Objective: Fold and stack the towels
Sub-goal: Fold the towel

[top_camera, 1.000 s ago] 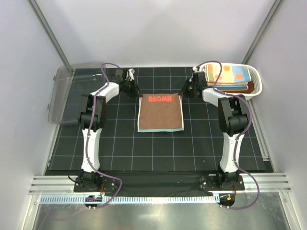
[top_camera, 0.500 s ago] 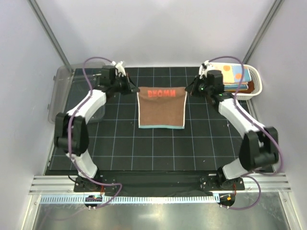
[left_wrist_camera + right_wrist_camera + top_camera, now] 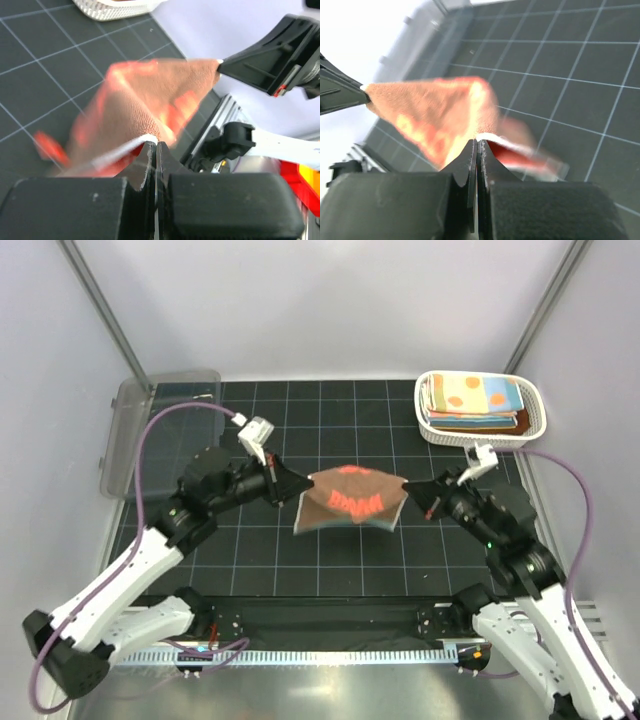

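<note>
A rust-brown towel [image 3: 350, 498] with red lettering hangs stretched above the middle of the black grid mat [image 3: 250, 550]. My left gripper [image 3: 300, 483] is shut on its left corner and my right gripper [image 3: 408, 488] is shut on its right corner. The lower edge sags toward the mat. In the left wrist view the towel [image 3: 145, 100] spreads away from the pinched corner at my left gripper [image 3: 156, 145], with the other gripper's black finger at its far corner. The right wrist view shows the towel [image 3: 435, 110] the same way at my right gripper [image 3: 478, 142]. More folded towels [image 3: 475, 400] lie in the basket.
A white lattice basket [image 3: 535, 420] stands at the back right corner of the mat. A clear plastic bin [image 3: 150, 430] stands on its side at the back left. Grey walls close the cell on three sides, and a metal rail runs along the near edge.
Both arms have pulled the towel's far corners up and toward the near side, so the towel has left the mat and now hangs between the two shut grippers.
</note>
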Action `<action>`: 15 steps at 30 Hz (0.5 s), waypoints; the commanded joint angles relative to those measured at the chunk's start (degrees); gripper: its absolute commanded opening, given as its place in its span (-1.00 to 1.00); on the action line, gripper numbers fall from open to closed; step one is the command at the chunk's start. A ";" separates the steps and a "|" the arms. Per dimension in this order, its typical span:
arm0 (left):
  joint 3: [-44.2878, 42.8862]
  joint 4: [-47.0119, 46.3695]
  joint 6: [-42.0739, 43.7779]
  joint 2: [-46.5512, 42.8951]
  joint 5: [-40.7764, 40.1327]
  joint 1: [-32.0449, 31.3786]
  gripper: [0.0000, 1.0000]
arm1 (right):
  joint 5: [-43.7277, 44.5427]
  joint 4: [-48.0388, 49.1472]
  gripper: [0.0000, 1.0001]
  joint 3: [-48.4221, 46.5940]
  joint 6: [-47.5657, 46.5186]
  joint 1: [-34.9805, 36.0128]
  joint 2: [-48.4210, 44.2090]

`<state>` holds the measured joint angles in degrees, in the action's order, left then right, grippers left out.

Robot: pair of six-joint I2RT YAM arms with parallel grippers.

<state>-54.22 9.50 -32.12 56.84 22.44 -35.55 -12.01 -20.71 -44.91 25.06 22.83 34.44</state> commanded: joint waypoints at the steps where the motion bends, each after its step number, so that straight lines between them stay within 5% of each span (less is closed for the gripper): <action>1: 1.92 2.27 -3.12 -5.59 -12.03 -3.29 -1.00 | -1.18 0.23 -0.98 2.28 4.46 0.46 -6.74; 9: 1.75 5.19 0.47 7.63 -27.08 -2.78 -1.00 | 4.70 12.94 -0.98 7.98 2.54 0.46 5.52; 15: 0.96 -3.07 0.48 25.22 -23.51 3.81 -1.00 | 9.72 33.96 -0.98 12.83 -0.36 0.29 23.19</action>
<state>-52.56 11.88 -32.60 76.07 -0.08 -34.87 -6.44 -2.26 -33.10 26.87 23.05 52.12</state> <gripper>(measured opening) 0.011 0.036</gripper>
